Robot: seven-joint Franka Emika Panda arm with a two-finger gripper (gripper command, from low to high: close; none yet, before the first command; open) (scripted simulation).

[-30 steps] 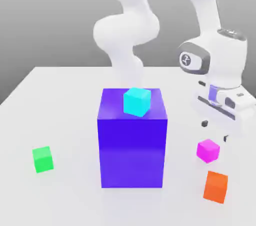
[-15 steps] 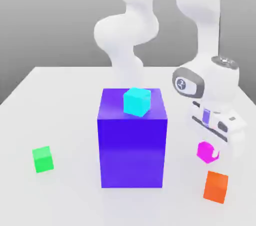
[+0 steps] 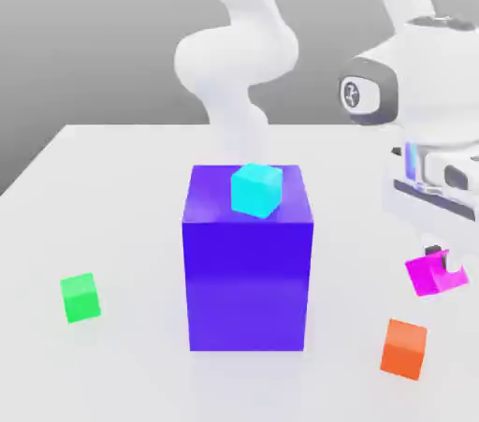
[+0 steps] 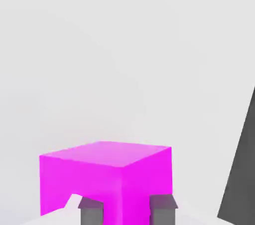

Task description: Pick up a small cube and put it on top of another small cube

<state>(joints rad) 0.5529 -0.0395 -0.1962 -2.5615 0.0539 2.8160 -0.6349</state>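
Gripper (image 3: 442, 259) pinched on magenta cube (image 3: 428, 274), exterior view's right, above orange cube (image 3: 404, 349). Cyan cube (image 3: 256, 190) on blue block (image 3: 247, 283). Green cube (image 3: 80, 298) on table (image 3: 140, 383).

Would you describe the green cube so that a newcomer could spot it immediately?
Find the big blue-violet block in the exterior view. The small green cube sits on the table, towards that view's left. Unlike the cyan cube, it isn't on the block.

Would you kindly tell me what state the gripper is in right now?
Gripper: closed, holding the magenta cube.
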